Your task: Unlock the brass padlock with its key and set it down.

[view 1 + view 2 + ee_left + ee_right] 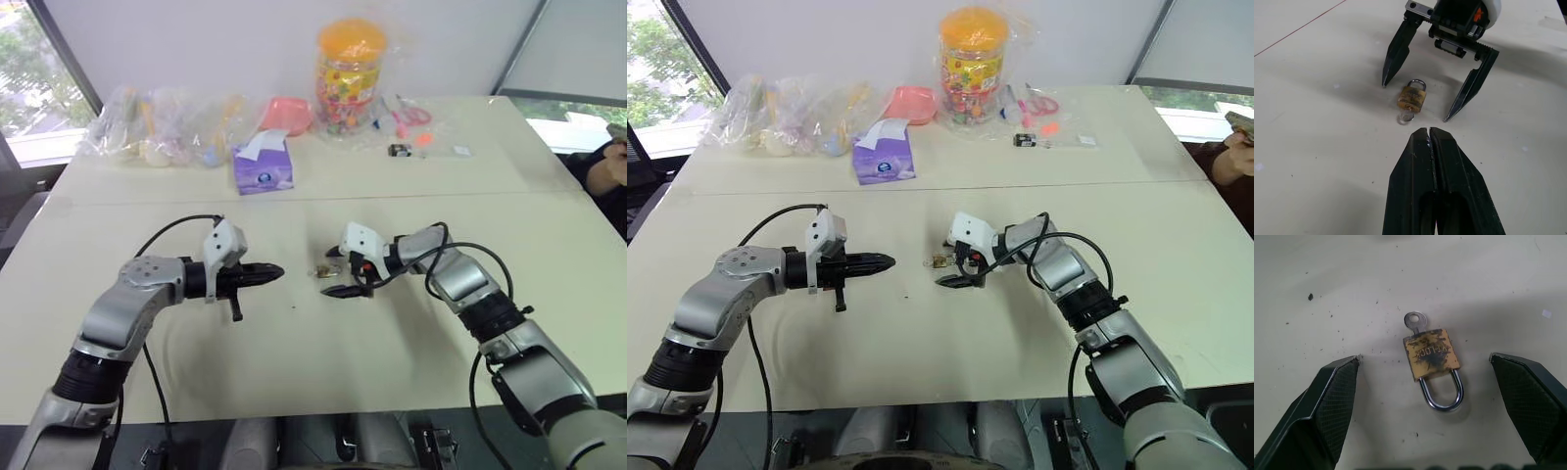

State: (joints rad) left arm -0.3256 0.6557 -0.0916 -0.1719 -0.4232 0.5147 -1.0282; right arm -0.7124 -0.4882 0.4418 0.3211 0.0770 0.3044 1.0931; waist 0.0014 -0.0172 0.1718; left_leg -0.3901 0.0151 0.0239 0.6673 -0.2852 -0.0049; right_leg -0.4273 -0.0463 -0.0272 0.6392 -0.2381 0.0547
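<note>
The brass padlock (1431, 355) lies flat on the table (294, 372), its key (1415, 322) seated in the keyhole, shackle towards our right gripper (1420, 100). That gripper's jaws stand wide apart, one on each side of the lock, touching nothing. We judge this the pick-up step: next, close squarely on the body. Our left gripper (1428, 131), jaws pressed together and empty, hovers just beyond the key. Whether the shackle is latched we cannot tell.
</note>
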